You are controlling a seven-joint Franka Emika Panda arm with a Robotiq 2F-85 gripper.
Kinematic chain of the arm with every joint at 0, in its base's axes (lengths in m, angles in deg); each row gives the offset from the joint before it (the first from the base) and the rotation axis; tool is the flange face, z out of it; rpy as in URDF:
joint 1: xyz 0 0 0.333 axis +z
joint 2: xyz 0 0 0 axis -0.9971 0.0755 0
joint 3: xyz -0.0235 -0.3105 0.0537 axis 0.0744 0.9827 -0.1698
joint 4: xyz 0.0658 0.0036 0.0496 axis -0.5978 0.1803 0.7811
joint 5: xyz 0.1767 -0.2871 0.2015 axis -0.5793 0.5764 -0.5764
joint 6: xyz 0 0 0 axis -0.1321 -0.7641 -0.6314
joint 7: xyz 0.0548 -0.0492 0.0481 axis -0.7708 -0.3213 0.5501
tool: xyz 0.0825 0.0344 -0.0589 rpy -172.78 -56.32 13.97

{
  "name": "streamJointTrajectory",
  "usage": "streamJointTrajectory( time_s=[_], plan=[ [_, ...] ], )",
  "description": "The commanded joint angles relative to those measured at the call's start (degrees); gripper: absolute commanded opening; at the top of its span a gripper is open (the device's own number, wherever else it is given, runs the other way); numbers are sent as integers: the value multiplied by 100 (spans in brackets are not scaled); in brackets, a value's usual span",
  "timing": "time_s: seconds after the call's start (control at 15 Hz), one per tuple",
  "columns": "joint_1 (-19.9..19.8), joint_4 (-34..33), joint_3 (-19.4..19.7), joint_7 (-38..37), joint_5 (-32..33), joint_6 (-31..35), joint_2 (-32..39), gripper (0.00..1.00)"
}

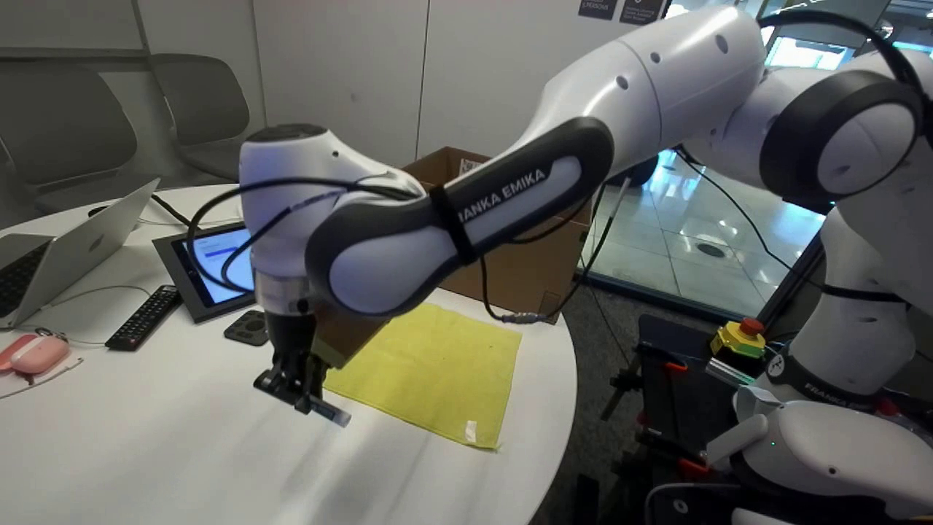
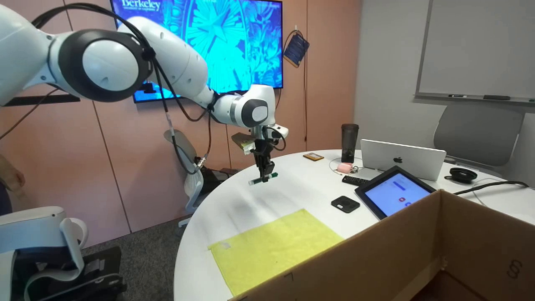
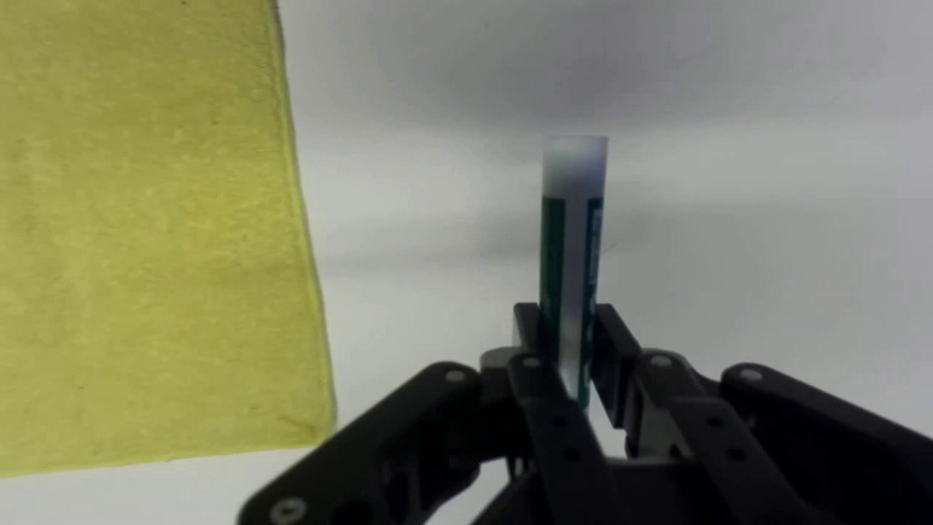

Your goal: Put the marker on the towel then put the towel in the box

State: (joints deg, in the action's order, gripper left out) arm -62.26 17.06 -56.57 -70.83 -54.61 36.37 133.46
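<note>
With gripper (image 3: 568, 324) clamped on green-and-white marker (image 3: 572, 233), near-parallel to edge of yellow towel (image 3: 157, 240), should go left in wrist view.

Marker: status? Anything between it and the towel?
Gripper shut on marker, above the table. Towel spread flat, marker off to its side. No obstruction seen between them.

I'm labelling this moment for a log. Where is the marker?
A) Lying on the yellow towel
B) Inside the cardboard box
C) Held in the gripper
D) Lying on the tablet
C: the wrist view shows the gripper clasping the marker, with the white tabletop below and the yellow towel off to one side.
</note>
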Motion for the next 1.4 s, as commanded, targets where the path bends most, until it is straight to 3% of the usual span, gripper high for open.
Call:
streamJointTrajectory(
  time_s=[0.0,0.33,0.6,1.33],
  plan=[
    [-373,1346,3,115,-108,370,-1016,5],
    [-739,2362,160,156,-105,521,-1589,5],
    [-930,2771,307,346,13,580,-1605,5],
    [-1117,2635,844,216,201,567,-805,6]
  ],
)
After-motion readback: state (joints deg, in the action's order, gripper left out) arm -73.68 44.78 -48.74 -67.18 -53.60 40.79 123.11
